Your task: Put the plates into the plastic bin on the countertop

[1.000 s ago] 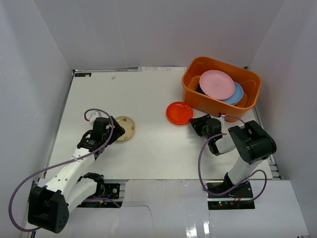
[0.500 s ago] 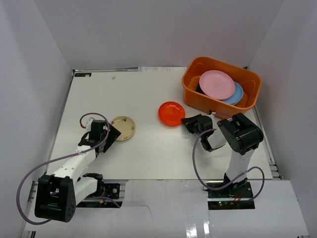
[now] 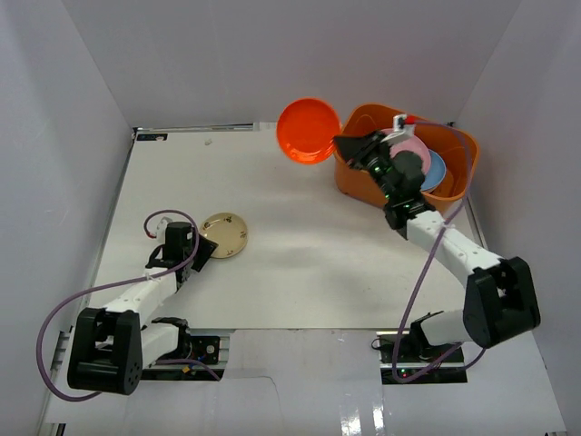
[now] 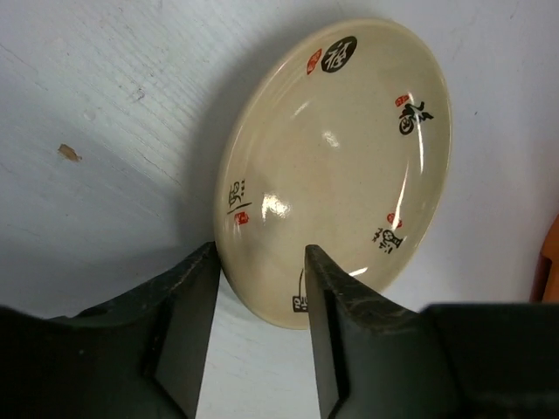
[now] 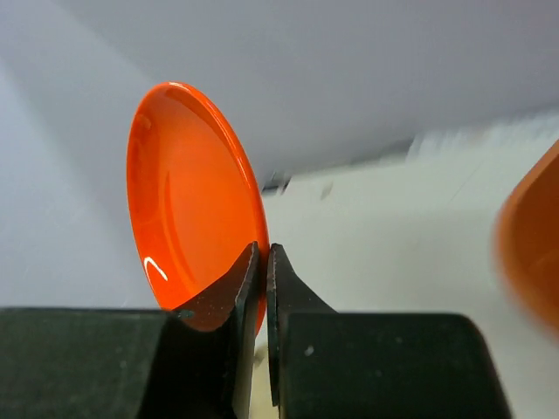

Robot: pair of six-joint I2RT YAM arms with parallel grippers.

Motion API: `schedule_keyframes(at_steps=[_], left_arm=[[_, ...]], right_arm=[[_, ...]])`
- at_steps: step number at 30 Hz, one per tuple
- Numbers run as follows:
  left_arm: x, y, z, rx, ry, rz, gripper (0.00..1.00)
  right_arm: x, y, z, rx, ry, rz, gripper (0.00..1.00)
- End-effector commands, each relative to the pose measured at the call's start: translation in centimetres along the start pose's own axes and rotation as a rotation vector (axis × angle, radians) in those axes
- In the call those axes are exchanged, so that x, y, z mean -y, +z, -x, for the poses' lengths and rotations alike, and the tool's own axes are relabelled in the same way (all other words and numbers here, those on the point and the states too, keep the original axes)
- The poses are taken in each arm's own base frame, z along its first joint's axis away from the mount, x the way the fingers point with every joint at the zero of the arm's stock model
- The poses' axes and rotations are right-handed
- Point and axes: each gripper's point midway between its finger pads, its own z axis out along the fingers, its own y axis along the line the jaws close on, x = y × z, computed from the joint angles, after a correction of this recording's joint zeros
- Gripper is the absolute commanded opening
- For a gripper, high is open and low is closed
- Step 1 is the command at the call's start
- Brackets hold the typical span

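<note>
Newly lifted, the red plate hangs pinched in my right gripper beside the plastic bin (not over it); I'd clear its wall before lowering. Left gripper gapes at the beige plate.

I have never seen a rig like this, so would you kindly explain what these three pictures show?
These are two table-mounted robot arms, each ending in a two-finger gripper. The wide picture comes from a fixed camera above and behind them; the other two come from cameras on the wrists, so the dark shapes at the bottom are each arm's own fingers. On the white countertop sits an orange plastic bin with a pink plate and a blue plate inside. The right gripper pinches the rim of a red plate, held on edge in the air beside the bin. The left gripper is open, its fingers either side of the near rim of a beige patterned plate lying on the countertop.
</note>
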Motion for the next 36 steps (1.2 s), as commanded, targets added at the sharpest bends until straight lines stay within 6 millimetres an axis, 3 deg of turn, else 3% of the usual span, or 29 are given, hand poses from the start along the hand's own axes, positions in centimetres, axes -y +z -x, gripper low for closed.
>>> schedule_keyframes(at_steps=[1, 2, 3, 4, 5, 9, 13, 17, 19, 20, 21, 22, 23, 24, 26, 27, 29, 30, 31, 33, 34, 36], left_arm=[[0.1, 0.3, 0.0, 0.007, -0.009, -0.024, 0.52], [0.2, 0.3, 0.1, 0.01, -0.01, -0.027, 0.5], [0.2, 0.4, 0.1, 0.01, -0.01, -0.027, 0.41], [-0.1, 0.5, -0.1, 0.002, -0.008, -0.018, 0.35], [0.1, 0.5, -0.1, 0.001, -0.009, -0.027, 0.23], [0.1, 0.8, -0.5, -0.018, -0.004, -0.027, 0.0], [1.2, 0.3, -0.3, -0.024, 0.016, -0.076, 0.0], [4.9, -1.5, 0.6, -0.009, 0.037, -0.238, 0.0], [7.5, -3.1, 1.3, 0.005, 0.062, -0.328, 0.0], [8.4, -3.6, 1.6, 0.015, 0.083, -0.358, 0.0], [10.4, -4.8, 2.4, 0.033, 0.093, -0.411, 0.0], [12.4, -5.9, 3.0, 0.048, 0.11, -0.462, 0.0], [12.6, -6.0, 2.6, 0.041, 0.122, -0.468, 0.0], [14.8, -7.0, 3.3, 0.058, 0.135, -0.512, 0.0], [17.6, -8.3, 2.7, 0.054, 0.179, -0.565, 0.0], [20.4, -9.4, 2.4, 0.054, 0.21, -0.612, 0.0], [23.3, -10.3, 1.8, 0.049, 0.249, -0.657, 0.0], [24.7, -10.7, 1.6, 0.053, 0.273, -0.678, 0.0], [27.4, -11.3, 0.7, 0.034, 0.298, -0.715, 0.0], [30.1, -12.0, -0.9, 0.003, 0.333, -0.761, 0.0], [32.4, -12.1, -0.9, 0.016, 0.342, -0.781, 0.0], [34.8, -12.4, -2.3, 0.016, 0.378, -0.807, 0.0]], right_arm=[[7.1, -2.1, 9.6, 0.166, -0.252, -0.283, 0.08], [8.9, -2.8, 10.6, 0.162, -0.255, -0.338, 0.08], [11.1, -4.0, 13.3, 0.206, -0.267, -0.404, 0.08], [12.9, -4.6, 14.0, 0.211, -0.273, -0.452, 0.08], [15.3, -5.3, 15.0, 0.193, -0.262, -0.501, 0.08], [19.7, -6.8, 16.1, 0.178, -0.226, -0.582, 0.08], [24.2, -8.6, 16.3, 0.187, -0.176, -0.689, 0.08], [27.2, -9.9, 16.3, 0.188, -0.132, -0.753, 0.11], [28.3, -10.1, 15.6, 0.161, -0.117, -0.78, 0.22], [28.4, -10.0, 15.9, 0.155, -0.125, -0.783, 0.39], [28.8, -9.9, 15.5, 0.135, -0.118, -0.788, 0.45], [28.7, -9.9, 15.6, 0.121, -0.117, -0.788, 0.51], [28.5, -9.9, 15.7, 0.123, -0.119, -0.785, 0.55], [27.7, -9.9, 16.3, 0.14, -0.132, -0.773, 0.59], [26.5, -9.8, 17.0, 0.146, -0.152, -0.745, 0.69], [25.1, -10.0, 17.9, 0.166, -0.173, -0.724, 0.7], [23.5, -10.3, 18.5, 0.181, -0.19, -0.696, 0.7], [21.7, -10.6, 19.3, 0.203, -0.209, -0.663, 0.69], [20.6, -10.7, 19.6, 0.21, -0.218, -0.639, 0.68], [17.4, -11.0, 20.2, 0.223, -0.239, -0.562, 0.63], [16.2, -11.1, 20.5, 0.226, -0.243, -0.535, 0.52], [12.3, -11.2, 22.1, 0.253, -0.277, -0.46, 0.28]])
